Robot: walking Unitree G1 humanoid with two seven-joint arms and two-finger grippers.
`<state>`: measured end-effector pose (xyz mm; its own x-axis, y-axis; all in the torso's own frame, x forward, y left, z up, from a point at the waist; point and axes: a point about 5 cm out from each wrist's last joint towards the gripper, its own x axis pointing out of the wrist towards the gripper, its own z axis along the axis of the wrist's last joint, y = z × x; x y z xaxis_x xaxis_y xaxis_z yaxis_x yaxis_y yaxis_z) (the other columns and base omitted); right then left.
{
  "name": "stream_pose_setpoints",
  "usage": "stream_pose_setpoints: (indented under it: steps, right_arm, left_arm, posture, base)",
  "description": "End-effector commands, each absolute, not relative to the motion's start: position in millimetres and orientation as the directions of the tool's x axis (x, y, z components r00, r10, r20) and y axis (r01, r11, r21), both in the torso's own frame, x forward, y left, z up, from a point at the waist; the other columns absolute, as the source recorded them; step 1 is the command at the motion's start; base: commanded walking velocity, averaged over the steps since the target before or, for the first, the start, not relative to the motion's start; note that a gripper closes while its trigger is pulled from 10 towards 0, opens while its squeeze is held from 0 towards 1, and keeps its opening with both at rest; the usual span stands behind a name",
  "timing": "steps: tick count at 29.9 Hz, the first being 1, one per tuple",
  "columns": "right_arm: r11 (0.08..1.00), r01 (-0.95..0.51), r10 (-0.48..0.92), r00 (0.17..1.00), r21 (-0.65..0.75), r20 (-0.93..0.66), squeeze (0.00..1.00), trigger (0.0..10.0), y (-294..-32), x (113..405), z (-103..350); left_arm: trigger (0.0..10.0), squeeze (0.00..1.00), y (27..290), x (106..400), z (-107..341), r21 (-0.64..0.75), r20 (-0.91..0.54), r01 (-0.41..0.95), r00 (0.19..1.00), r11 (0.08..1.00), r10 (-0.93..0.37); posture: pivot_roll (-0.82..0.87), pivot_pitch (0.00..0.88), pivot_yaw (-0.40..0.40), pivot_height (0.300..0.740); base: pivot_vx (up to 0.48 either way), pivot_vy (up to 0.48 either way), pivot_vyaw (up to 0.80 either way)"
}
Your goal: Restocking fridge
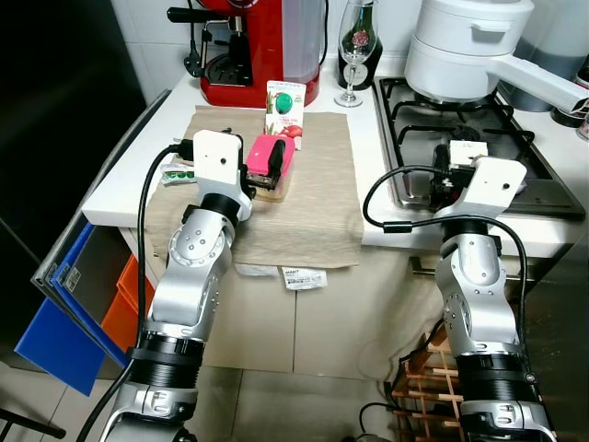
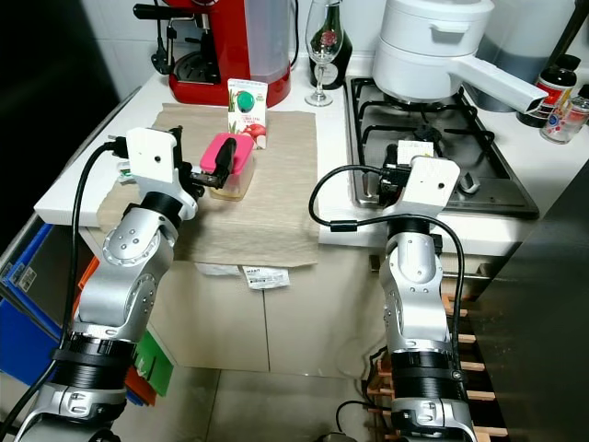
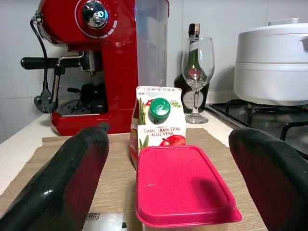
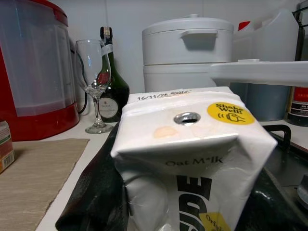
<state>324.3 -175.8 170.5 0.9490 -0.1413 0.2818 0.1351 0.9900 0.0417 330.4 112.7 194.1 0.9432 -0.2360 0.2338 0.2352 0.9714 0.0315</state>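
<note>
A clear tub with a pink lid (image 1: 265, 155) sits on the beige mat (image 1: 313, 203), and a small apple-aloe juice carton (image 1: 284, 109) stands upright just behind it. My left gripper (image 1: 269, 166) is open at the tub, one black finger (image 3: 72, 178) on each side of it with gaps showing. My right gripper (image 4: 187, 202) is shut on a white oat milk carton (image 4: 192, 144), held upright over the front left corner of the gas hob (image 1: 515, 147).
At the back of the counter stand a red coffee machine (image 1: 248, 46), a wine glass (image 1: 354, 46), a dark bottle (image 3: 194, 62) and a white pot (image 1: 465, 41). A dark fridge (image 1: 55, 110) is at left, with blue and orange bins (image 1: 74, 304) below. A wooden rack (image 1: 423, 378) is at lower right.
</note>
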Motion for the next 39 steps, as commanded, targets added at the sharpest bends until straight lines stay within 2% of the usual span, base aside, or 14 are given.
stream_pose_setpoints:
  steps: [1,6,39]
  right_arm:
    - [0.991,0.125,-0.131,0.951,0.039,0.280,0.25,10.0,-175.4,327.0,172.6]
    - [0.992,0.122,-0.128,0.952,0.039,0.278,0.24,10.0,-176.2,327.5,172.9]
    - [0.991,0.135,-0.133,0.957,0.011,0.258,0.25,10.0,-179.2,328.4,167.1]
  left_arm:
    - [10.0,0.00,113.7,330.7,191.5,0.031,0.231,0.228,0.946,0.973,-0.228]
    - [10.0,0.00,108.0,328.5,192.1,0.045,0.245,0.260,0.933,0.965,-0.263]
    - [10.0,0.00,104.1,327.6,189.8,0.065,0.244,0.277,0.927,0.959,-0.284]
  posture:
    - [-0.06,0.000,0.017,0.740]
    - [-0.06,0.000,0.015,0.740]
    - [-0.07,0.000,0.020,0.740]
  base:
    - [0.000,0.000,0.00]
    - [-0.219,0.000,0.00]
    - [-0.281,0.000,0.00]
